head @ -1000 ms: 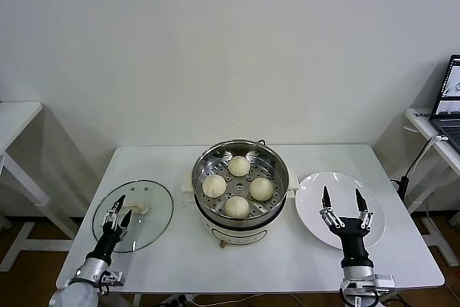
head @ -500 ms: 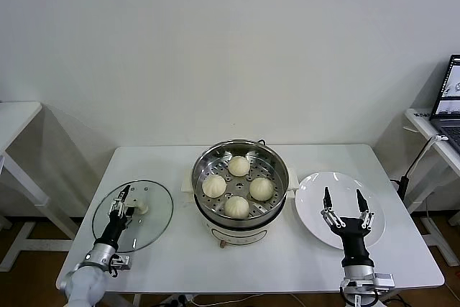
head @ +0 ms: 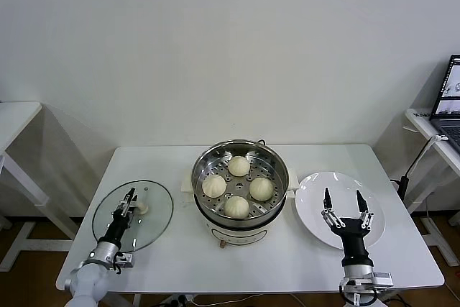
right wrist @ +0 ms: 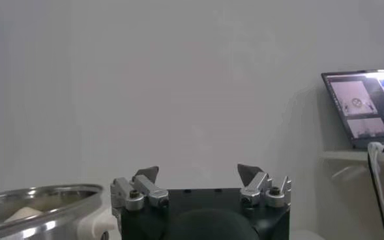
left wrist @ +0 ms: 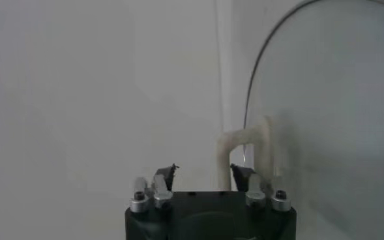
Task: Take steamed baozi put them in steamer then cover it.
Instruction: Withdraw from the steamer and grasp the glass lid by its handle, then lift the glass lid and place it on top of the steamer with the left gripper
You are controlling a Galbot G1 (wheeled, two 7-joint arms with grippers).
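Four cream-white steamed baozi (head: 236,207) lie in the shiny steamer (head: 277,170) at the table's middle. The cover (head: 154,215), a clear glass lid, lies flat on the table to the left, its white handle (head: 143,207) up. My left gripper (head: 131,193) hangs low over the cover, right at the handle. In the left wrist view the left gripper (left wrist: 205,171) is open with narrowed jaws and the handle's bar between them. One fingertip is inside the handle's loop. My right gripper (head: 342,195) is open over the white plate (head: 315,190), empty.
A laptop (head: 451,95) sits on a side desk at the right with a cable hanging off it. Another white table (head: 14,116) stands at the far left. The steamer's rim (right wrist: 42,195) shows in the right wrist view.
My left gripper has moved forward over the cover toward its handle, and its fingers have drawn closer together. The right arm has stayed still.
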